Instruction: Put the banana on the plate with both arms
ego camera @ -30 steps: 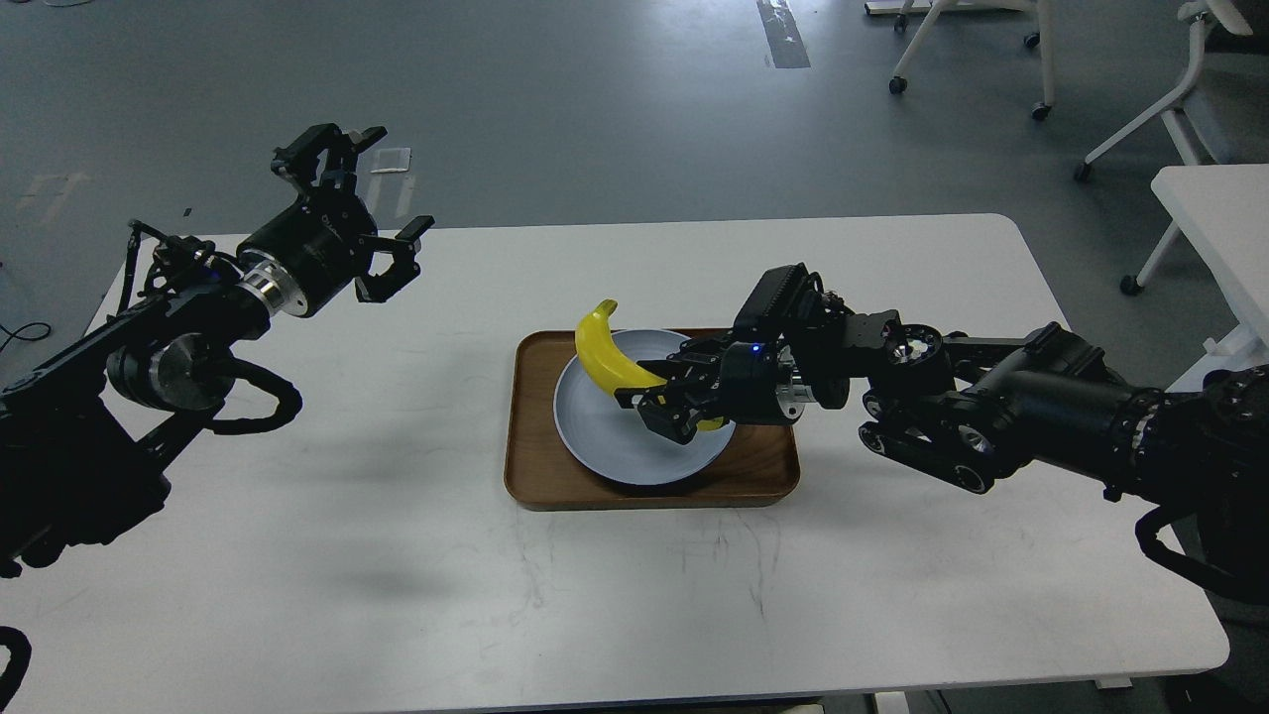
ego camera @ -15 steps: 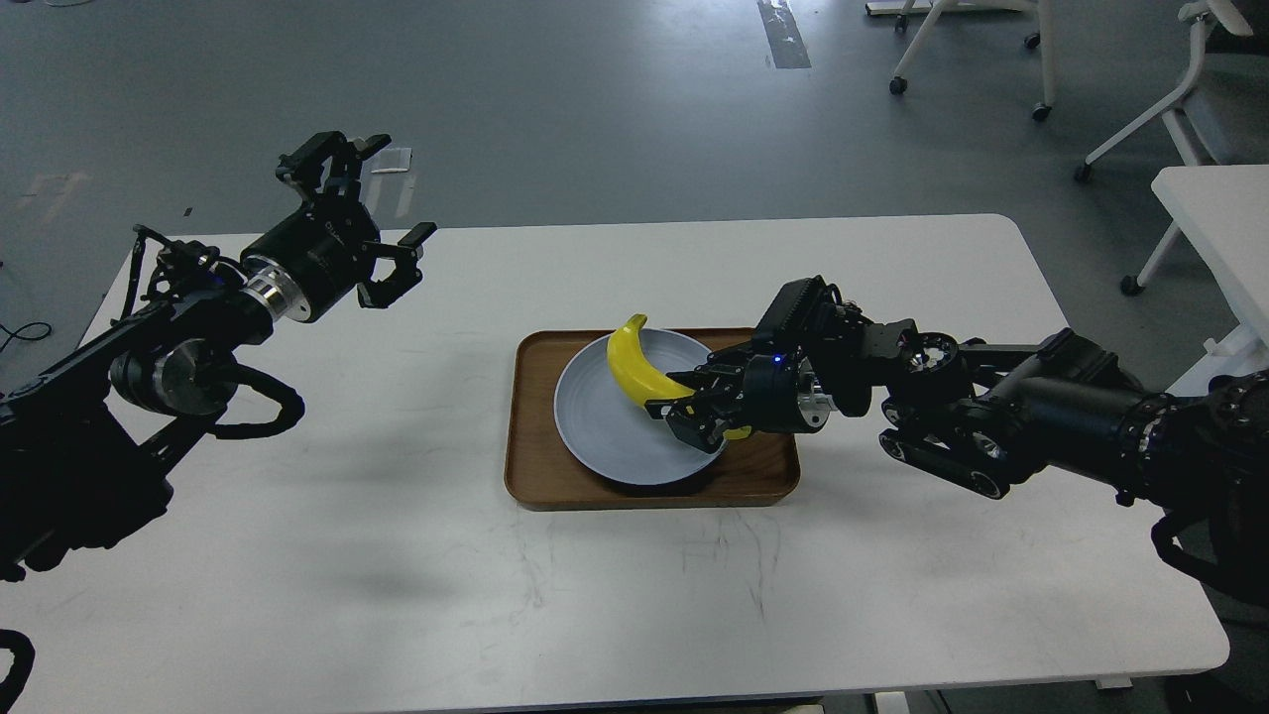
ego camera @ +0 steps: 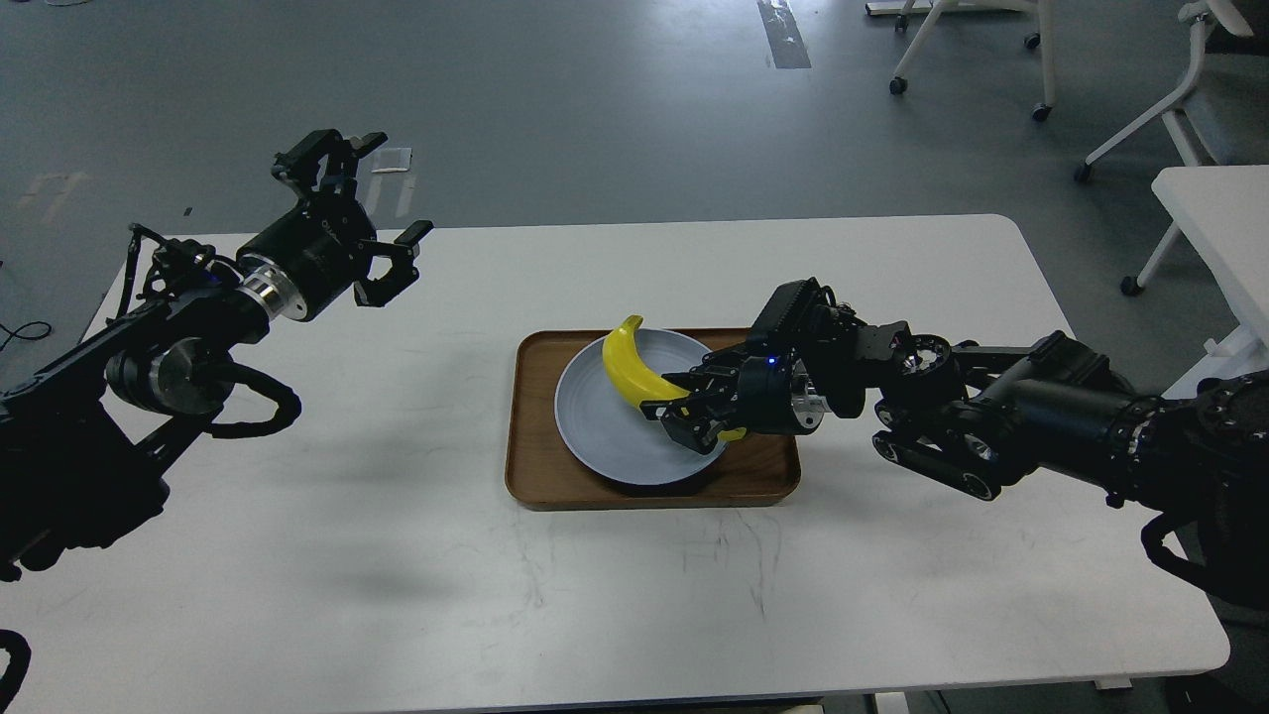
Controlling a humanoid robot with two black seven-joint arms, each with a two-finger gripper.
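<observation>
The yellow banana (ego camera: 629, 365) is over the pale blue-lavender plate (ego camera: 605, 436), its free end tilted up toward the plate's far rim. My right gripper (ego camera: 690, 409) is shut on the banana's lower end, over the plate's right side. The fingers hide part of that end of the banana. My left gripper (ego camera: 372, 213) is open and empty, raised over the table's far left, well away from the plate.
The plate rests in a brown wooden tray (ego camera: 535, 476) at the middle of the white table (ego camera: 397, 555). Office chairs (ego camera: 1140, 109) and a second white table (ego camera: 1214, 218) stand beyond the table's right side, across the grey floor.
My right gripper has carried the banana to the right over the plate, then eased slightly back left and down. My left arm has shifted only slightly and stays open.
</observation>
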